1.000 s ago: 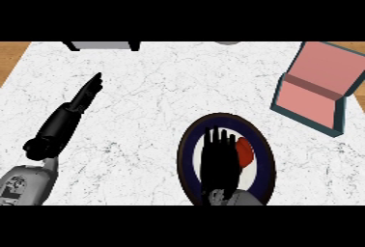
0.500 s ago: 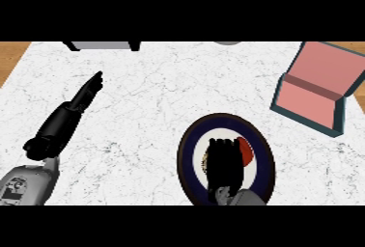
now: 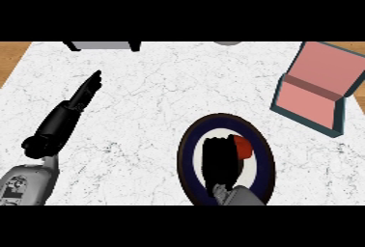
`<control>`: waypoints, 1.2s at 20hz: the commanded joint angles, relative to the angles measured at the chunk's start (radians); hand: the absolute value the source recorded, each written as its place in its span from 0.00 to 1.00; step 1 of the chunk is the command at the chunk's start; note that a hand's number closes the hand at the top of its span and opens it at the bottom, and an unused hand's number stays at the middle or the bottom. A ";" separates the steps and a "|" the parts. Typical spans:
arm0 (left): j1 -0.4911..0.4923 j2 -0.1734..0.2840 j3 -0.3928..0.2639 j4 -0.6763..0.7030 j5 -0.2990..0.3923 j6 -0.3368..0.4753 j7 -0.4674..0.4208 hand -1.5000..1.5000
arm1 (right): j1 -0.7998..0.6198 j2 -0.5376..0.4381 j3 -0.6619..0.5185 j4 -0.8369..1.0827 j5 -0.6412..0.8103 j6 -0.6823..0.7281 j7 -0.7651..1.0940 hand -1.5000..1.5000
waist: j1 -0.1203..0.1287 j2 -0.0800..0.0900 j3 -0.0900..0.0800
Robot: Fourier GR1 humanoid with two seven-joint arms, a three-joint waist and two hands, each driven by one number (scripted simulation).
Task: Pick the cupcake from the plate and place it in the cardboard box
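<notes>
While the cupcake point(image 3: 242, 146) is clasped by the curled right hand point(image 3: 219, 159) on the plate point(image 3: 191, 144), its soft, light body should be held low; the left hand point(image 3: 84, 92) lies open, far left.

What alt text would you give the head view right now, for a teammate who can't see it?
The robot's right hand is curled over a red cupcake on a dark-rimmed plate. An open cardboard box with a pink inside sits at the upper right of the white marble counter. The left hand rests open at the left.
</notes>
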State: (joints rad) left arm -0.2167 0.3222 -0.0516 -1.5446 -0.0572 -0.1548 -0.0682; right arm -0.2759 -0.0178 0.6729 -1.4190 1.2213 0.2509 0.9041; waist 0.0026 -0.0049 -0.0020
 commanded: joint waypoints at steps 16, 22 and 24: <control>-0.022 -0.011 0.024 -0.004 0.000 -0.021 0.044 0.50 | -0.105 -0.376 -0.080 -0.279 -0.273 -0.185 -0.999 1.00 | -0.007 0.004 0.003; 0.046 -0.017 0.015 -0.063 -0.022 -0.009 0.033 0.50 | -0.094 -0.397 -0.349 -0.522 -0.437 -0.051 -0.830 1.00 | -0.014 0.000 0.002; 0.038 -0.006 0.021 -0.023 -0.023 -0.025 -0.009 0.50 | -0.079 -0.312 -0.398 -0.492 -0.466 -0.108 -0.760 1.00 | -0.015 0.003 0.002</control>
State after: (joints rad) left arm -0.1876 0.3075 -0.0346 -1.5800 -0.0730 -0.1711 -0.0495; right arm -0.3645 -0.3802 0.3958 -1.8802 0.8146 0.1710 0.0578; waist -0.0095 -0.0032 0.0001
